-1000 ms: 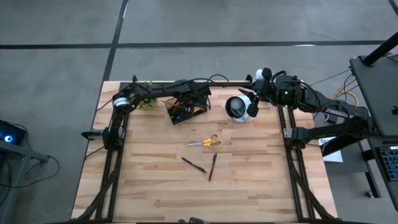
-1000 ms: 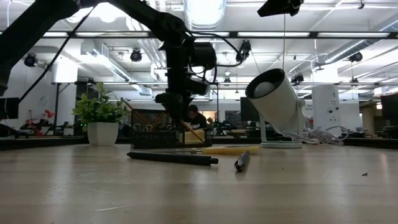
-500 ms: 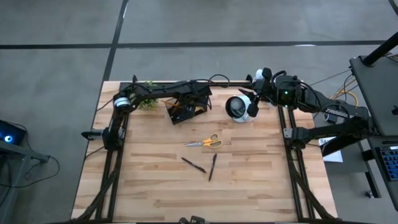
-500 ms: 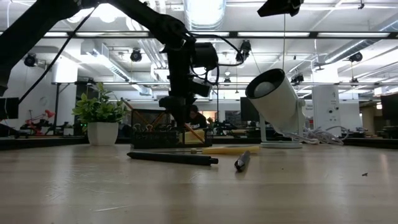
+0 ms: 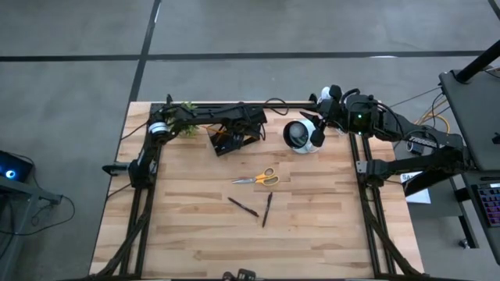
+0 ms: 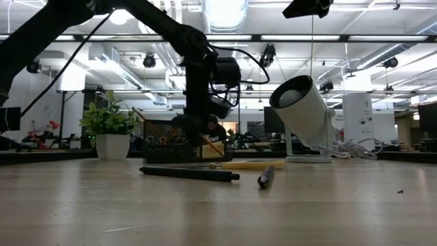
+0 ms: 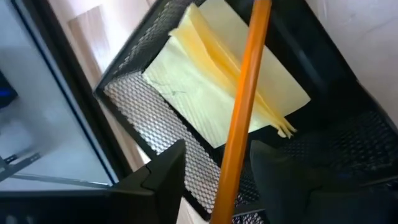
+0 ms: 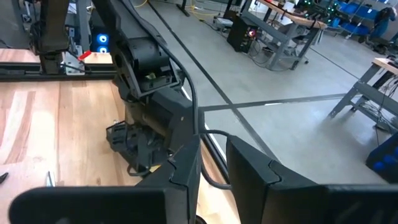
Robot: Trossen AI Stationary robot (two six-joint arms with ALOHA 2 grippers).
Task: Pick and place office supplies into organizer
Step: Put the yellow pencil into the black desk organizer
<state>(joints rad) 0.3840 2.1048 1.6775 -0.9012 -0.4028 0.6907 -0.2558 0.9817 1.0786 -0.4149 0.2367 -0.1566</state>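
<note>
High view: The left end effector [image 5: 244, 125] was positioned over the organizer [image 5: 232, 139] at the far side of the worktop [image 5: 312, 226]. The right end effector [image 5: 314, 117] was parked at the far right, beside a white round lamp [image 5: 299, 136]. The scissors [image 5: 257, 179] lay mid-worktop, with two dark pens [image 5: 243, 207] [image 5: 267, 209] nearer. A small plant [image 5: 184, 125] was located left of the organizer.

Low view: The left end effector [image 6: 194, 123] was lowered onto the organizer [image 6: 171, 147], in which an orange pencil [image 6: 212, 145] was seen leaning. One dark pen [image 6: 190, 173] lay in front, the other [image 6: 265, 177] to its right. The lamp [image 6: 303, 111] was seen tilted at the right.

Left wrist view: An orange pencil [image 7: 243, 109] was seen between the fingers [image 7: 163, 177] of the left end effector; the fingers were apart and it was not clamped. A yellow sticky-note block [image 7: 214, 87] was lying in a mesh compartment of the organizer [image 7: 134, 112].

Right wrist view: The fingers [image 8: 180, 165] of the right end effector were set slightly apart, with nothing between them.
</note>
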